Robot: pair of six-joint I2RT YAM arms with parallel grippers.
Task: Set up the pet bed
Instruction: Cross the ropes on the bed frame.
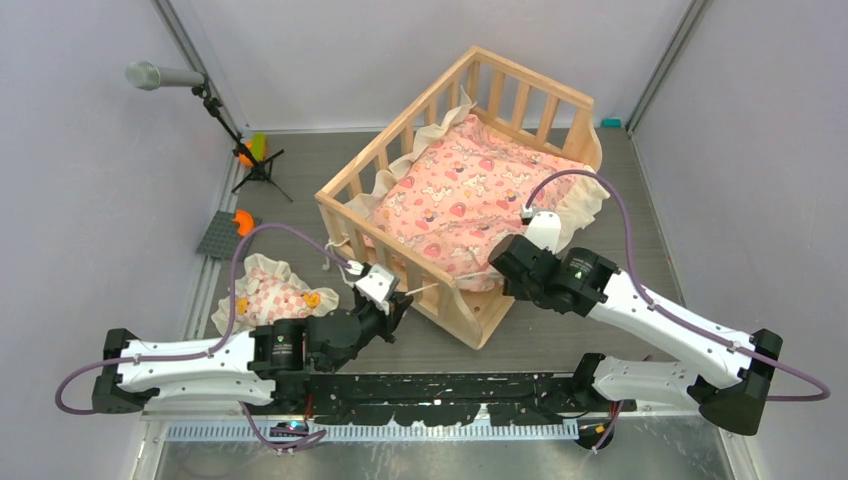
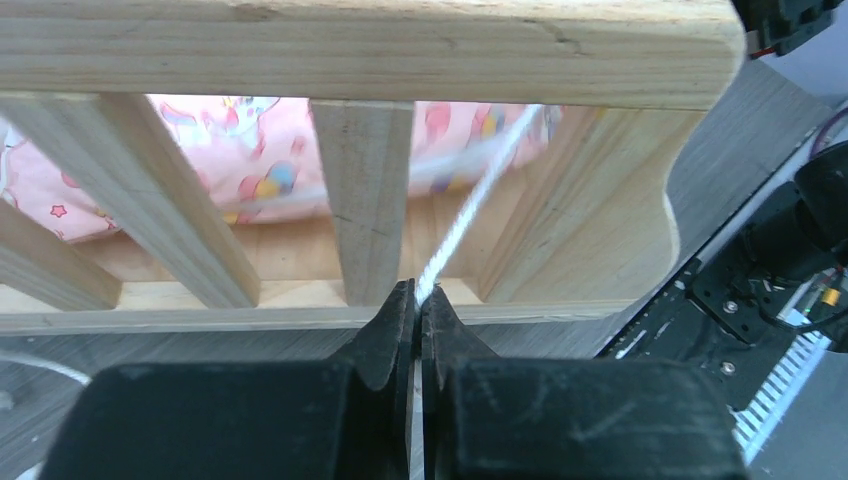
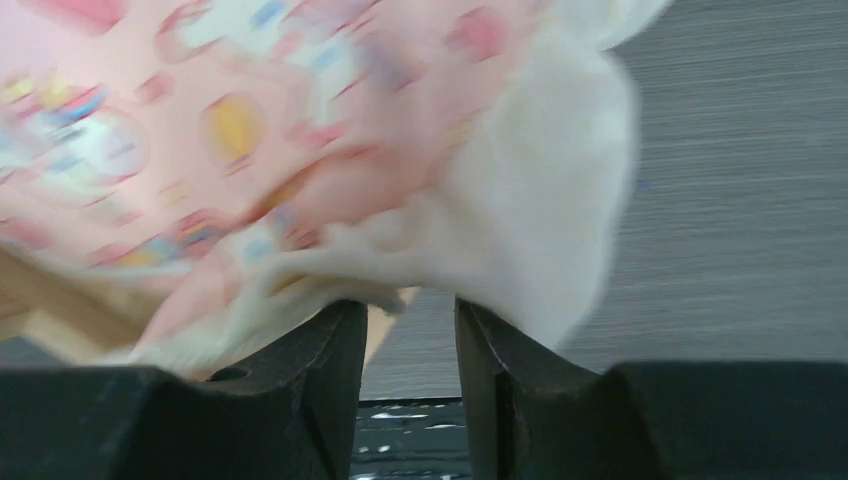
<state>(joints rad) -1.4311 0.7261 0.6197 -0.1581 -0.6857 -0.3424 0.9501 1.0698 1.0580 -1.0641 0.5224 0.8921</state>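
The pet bed (image 1: pixel 395 125), a pale wooden crib frame with slatted rails, stands mid-table with the pink printed cushion (image 1: pixel 470 190) lying in it. My left gripper (image 1: pixel 403 298) sits just outside the near rail (image 2: pixel 360 50), shut on a thin white string (image 2: pixel 470 215). The string runs taut between the slats toward the cushion (image 2: pixel 240 150). My right gripper (image 1: pixel 500 262) is at the bed's near right corner. Its jaws (image 3: pixel 410 310) stand open, and the cushion's cream frill (image 3: pixel 540 200) is draped over the fingertips. Nothing sits in the gap between them.
A small frilled pillow (image 1: pixel 270 295) lies on the table left of the bed, beside my left arm. A microphone on a stand (image 1: pixel 165 75), a grey plate (image 1: pixel 222 232) with orange pieces and a teal item (image 1: pixel 610 123) sit by the walls.
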